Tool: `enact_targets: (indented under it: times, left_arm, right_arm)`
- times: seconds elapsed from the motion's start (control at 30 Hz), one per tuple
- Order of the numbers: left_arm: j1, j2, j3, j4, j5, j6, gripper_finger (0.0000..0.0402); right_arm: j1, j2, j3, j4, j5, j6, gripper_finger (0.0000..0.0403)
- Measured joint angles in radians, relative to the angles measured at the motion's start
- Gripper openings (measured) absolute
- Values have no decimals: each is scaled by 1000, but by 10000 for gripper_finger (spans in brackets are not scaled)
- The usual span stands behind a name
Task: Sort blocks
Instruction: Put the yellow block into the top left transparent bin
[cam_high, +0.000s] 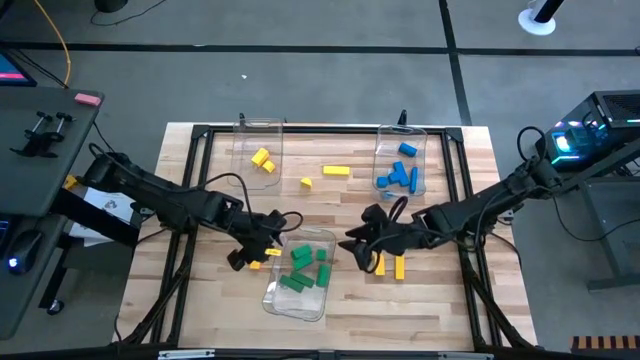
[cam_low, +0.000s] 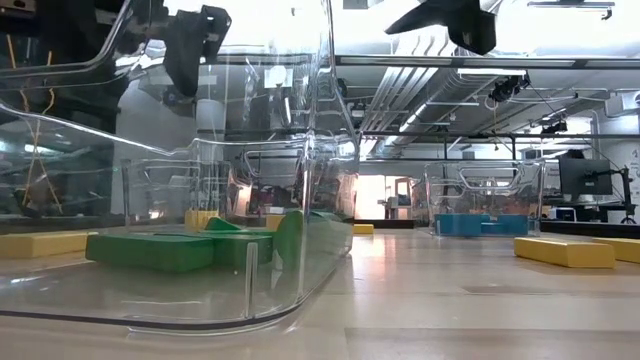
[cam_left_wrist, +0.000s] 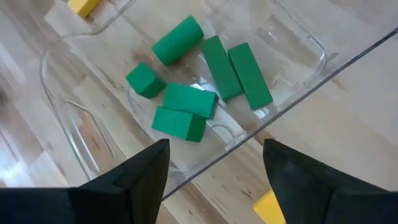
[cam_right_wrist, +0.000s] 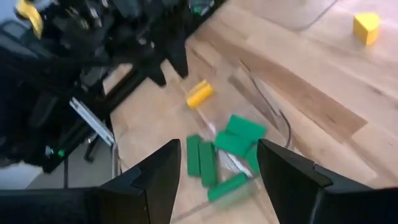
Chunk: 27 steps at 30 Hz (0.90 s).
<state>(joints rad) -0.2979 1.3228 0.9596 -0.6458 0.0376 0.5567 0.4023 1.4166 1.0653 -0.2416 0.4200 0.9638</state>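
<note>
Left hand (cam_high: 262, 240), fingers parted and holding nothing, hangs over the near clear bin (cam_high: 300, 295), which holds six green blocks (cam_left_wrist: 186, 109). Right hand (cam_high: 362, 245), also parted and empty, hovers beside two yellow blocks (cam_high: 390, 266). Blue blocks (cam_high: 400, 175) fill the bin at the surface's far right.

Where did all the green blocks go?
The green blocks sit inside the clear bin near the table's front middle in the high view, between the left gripper and the right gripper.

Bright overhead glare, blurred wrist views
</note>
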Motion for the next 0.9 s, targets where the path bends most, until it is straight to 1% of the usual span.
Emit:
enact_targets:
  times: [0.23, 0.53, 0.77, 0.9]
  left_arm:
    - [-4, 0, 0, -15, -11, -21, 247]
    - [-5, 0, 0, -11, -23, -19, 247]
    - [-5, 8, 0, -3, -18, 54, 247]
    - [-14, 38, 0, 3, 0, 59, 247]
  right_arm:
    - [0, -1, 0, 17, -50, -2, 208]
    - [0, -1, 0, 17, -50, 0, 208]
    - [0, -1, 0, 14, -50, -3, 208]
    - [0, -1, 0, 14, -38, -22, 208]
